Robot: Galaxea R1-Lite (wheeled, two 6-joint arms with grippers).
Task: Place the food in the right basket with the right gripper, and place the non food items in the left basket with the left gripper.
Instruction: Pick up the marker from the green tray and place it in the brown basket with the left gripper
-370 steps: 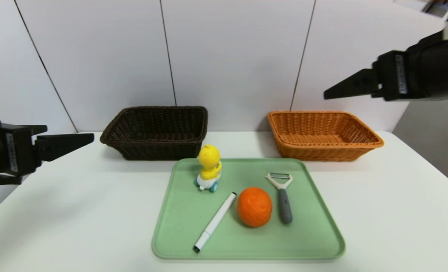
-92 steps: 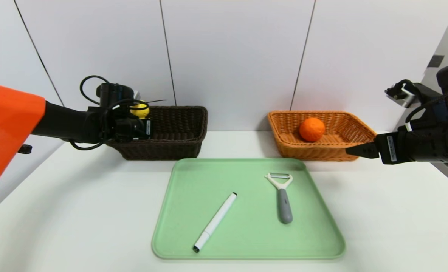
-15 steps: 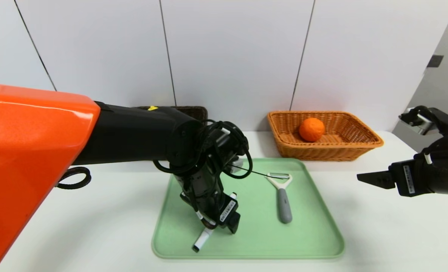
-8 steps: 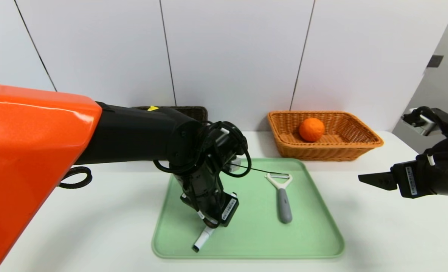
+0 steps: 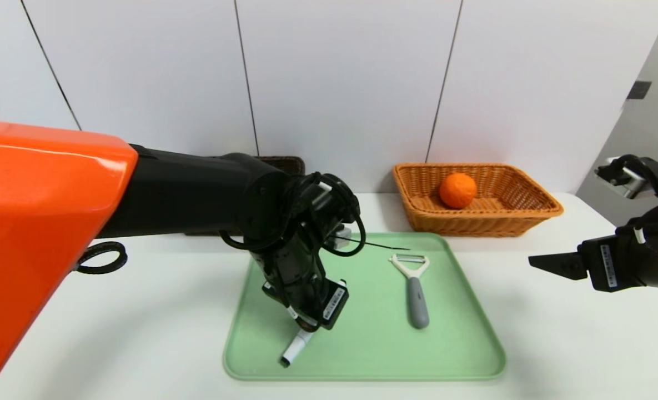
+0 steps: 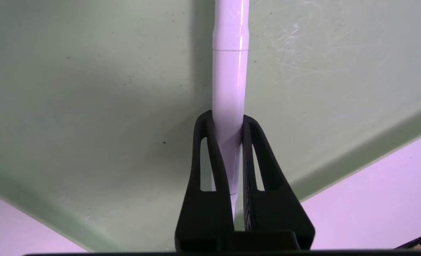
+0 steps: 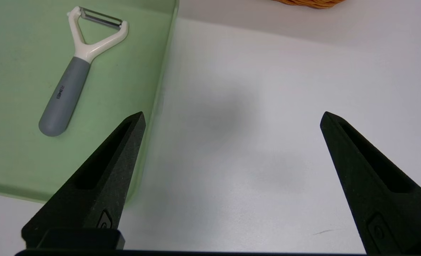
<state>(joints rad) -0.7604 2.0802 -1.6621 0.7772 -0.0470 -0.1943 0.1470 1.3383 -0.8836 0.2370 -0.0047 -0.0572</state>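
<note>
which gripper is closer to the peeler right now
Left. The right gripper hovers open over the table beside the tray's edge; the left gripper is shut on the marker on the tray.

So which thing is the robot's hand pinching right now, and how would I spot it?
Find the green tray in the middle of the white table. On its near left part the left gripper is shut on a marker pen. It is a long, thin, white stick with black ends, unlike the peeler beside it, which has a grey handle.
</note>
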